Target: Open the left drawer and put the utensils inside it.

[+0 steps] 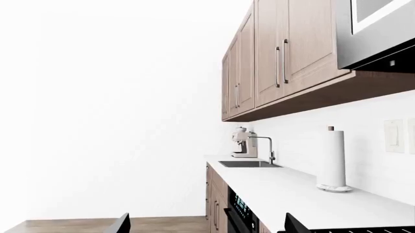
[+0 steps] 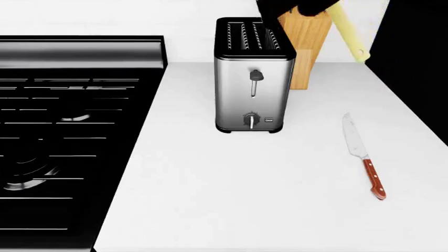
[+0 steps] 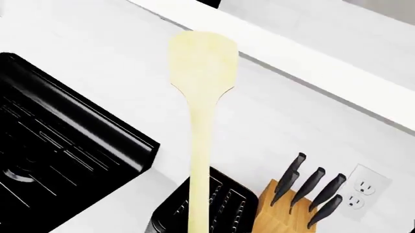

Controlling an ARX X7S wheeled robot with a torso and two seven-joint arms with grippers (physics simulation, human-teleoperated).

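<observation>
Right gripper [image 2: 290, 6] up above toaster [image 2: 253, 73], clamped on spatula [image 3: 199, 111], blade sticking out free. Knife [image 2: 362, 155] flat on counter [image 2: 245, 184]. Left gripper's state: can't tell.

The right end effector [image 2: 297, 6] is raised at the head view's top edge, clamped on the spatula [image 3: 199, 121].

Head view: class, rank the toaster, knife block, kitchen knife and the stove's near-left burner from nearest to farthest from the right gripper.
1. knife block and toaster, just under the right gripper, which holds the spatula at top centre: too close to call.
2. kitchen knife, lying on the counter at right.
3. stove's near-left burner, far left.
</observation>
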